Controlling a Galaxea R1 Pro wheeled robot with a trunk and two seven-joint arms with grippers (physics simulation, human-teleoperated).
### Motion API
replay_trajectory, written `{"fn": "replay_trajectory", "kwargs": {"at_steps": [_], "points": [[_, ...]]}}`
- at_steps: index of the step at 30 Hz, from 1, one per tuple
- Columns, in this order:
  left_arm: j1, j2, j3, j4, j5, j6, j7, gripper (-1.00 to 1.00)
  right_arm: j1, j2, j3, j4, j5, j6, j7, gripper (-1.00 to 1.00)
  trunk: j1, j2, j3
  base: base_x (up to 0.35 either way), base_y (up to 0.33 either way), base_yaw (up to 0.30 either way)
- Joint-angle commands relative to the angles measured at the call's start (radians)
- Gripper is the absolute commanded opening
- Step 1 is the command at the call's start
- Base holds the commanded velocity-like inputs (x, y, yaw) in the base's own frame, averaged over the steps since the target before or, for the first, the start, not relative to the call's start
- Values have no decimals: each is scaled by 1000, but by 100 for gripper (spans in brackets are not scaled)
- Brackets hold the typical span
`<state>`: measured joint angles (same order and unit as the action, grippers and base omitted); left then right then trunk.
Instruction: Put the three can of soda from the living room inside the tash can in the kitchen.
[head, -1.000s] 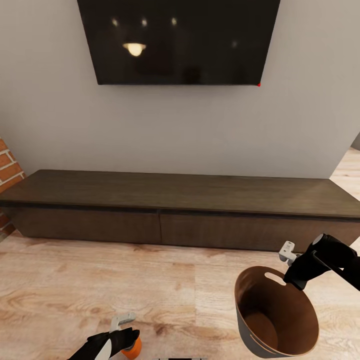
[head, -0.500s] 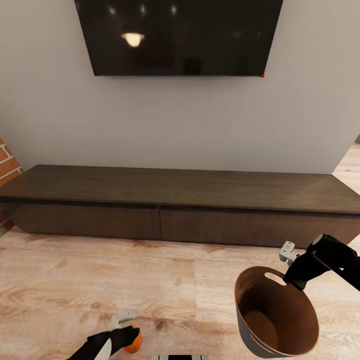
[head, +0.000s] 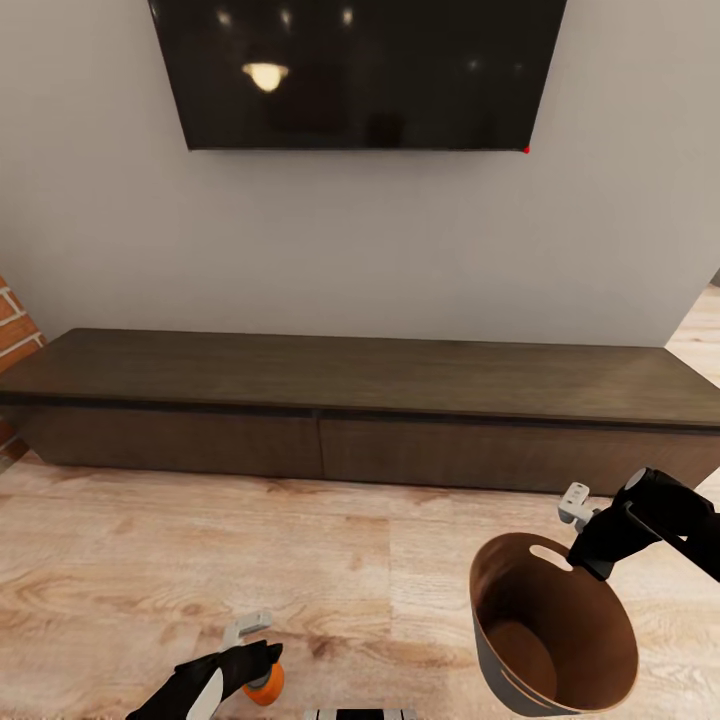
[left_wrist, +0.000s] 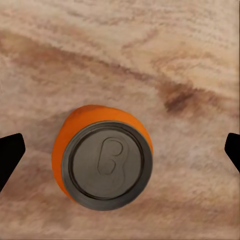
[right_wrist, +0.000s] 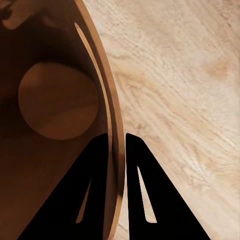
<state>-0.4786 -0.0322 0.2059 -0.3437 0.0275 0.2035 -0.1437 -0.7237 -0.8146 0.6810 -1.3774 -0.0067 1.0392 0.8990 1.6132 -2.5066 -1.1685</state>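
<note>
Orange against pale wood planks, a soda can (left_wrist: 102, 159) stands upright on the floor (head: 150, 560), centred between the left gripper (head: 250, 655)'s two dark fingertips (left_wrist: 10, 155), which are spread wide at either side and not touching it. In the head view the can shows low and left of centre, partly behind the gripper. To the right, the right gripper (right_wrist: 117, 137) pinches the rim of the trash can (head: 555, 640), one finger inside the brown wall, one outside. Beyond stand a long dark wood TV cabinet (head: 360, 400), a wall-mounted television (head: 355, 70) and a red-brick edge (head: 15, 325).
</note>
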Motion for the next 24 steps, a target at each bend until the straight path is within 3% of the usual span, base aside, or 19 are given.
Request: {"fn": "replay_trajectory", "kwargs": {"at_steps": [1, 8, 14, 24], "points": [[0, 0, 0, 0, 0, -1, 0, 100, -1, 0, 0, 0, -11, 8, 5, -100, 0, 0, 0, 0, 0, 0], [0, 0, 0, -1, 0, -28, -4, 100, 0, 1, 0, 0, 33, 8, 19, -100, 0, 0, 0, 0, 0, 0], [0, 1, 0, -1, 0, -34, -6, 100, 0, 2, 0, 0, 43, 8, 42, -100, 0, 0, 0, 0, 0, 0], [0, 2, -1, -1, 0, -35, -7, 100, 0, 2, 0, 0, 45, 8, 48, -100, 4, -2, -39, 0, 0, 0]]}}
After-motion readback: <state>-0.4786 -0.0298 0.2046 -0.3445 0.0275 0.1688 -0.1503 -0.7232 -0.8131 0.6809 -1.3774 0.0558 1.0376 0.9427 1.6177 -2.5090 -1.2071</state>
